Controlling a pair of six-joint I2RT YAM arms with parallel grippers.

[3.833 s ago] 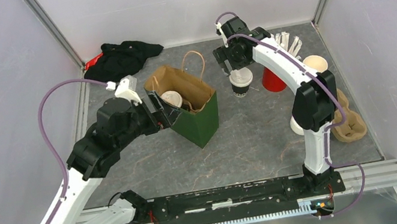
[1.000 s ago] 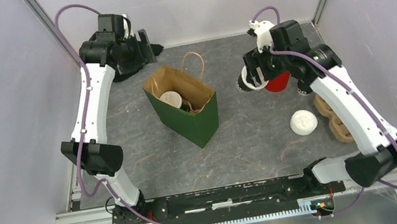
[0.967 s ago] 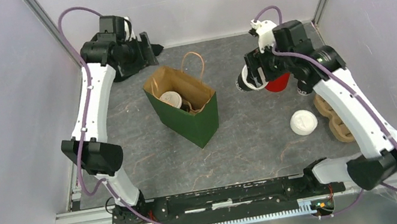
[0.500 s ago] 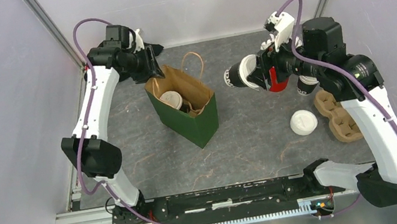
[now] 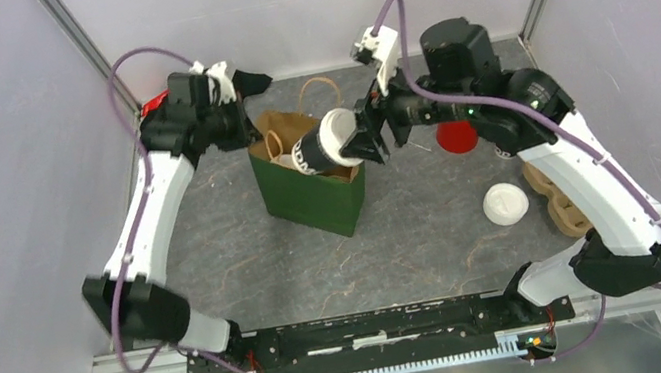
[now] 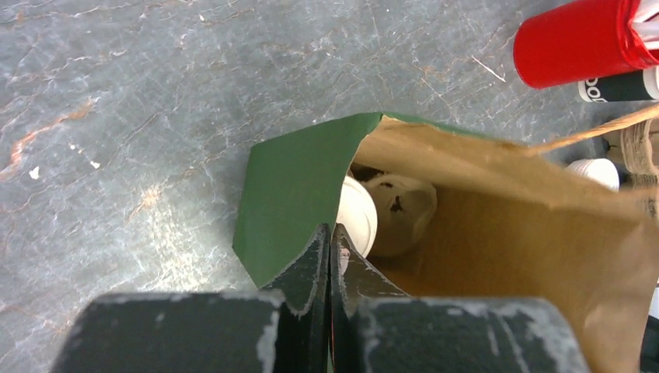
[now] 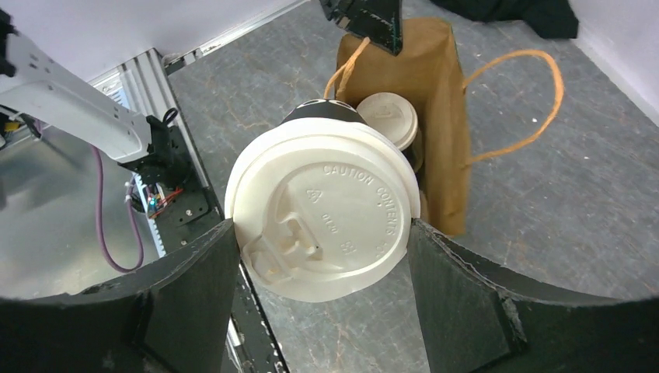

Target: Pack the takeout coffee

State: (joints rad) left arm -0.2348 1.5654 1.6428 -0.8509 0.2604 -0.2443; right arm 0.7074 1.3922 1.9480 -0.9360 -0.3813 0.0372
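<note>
Right claw (image 5: 355, 139): clamped on the second takeout cup (image 7: 322, 206), a finger either side just behind the white lid, and it looks a firm hold.
Held cup: in the air right over the mouth of the paper bag (image 5: 307, 205), tipped nearly flat. The lid faces back at the wrist and the dark base is aimed toward the left arm.
Cup already packed (image 7: 388, 116): upright inside the bag with its lid showing, close to the corner the other arm has hold of.
Left claw (image 6: 331, 247): pinched tight on the bag's green rim, which seems to prop the mouth open.
Key relation: base leads and the bag is directly below. I'd say the cup must swing upright before it drops, or it lands on its side.
Room: the free slot beside the packed cup looks snug. Paper walls and the rope handle (image 5: 321, 95) crowd the way in.
Table (image 5: 415, 233): red cup (image 5: 456, 136), loose lid (image 5: 506, 203) and cardboard carrier (image 5: 565, 205) sit well apart on the right and pose no obstacle.
</note>
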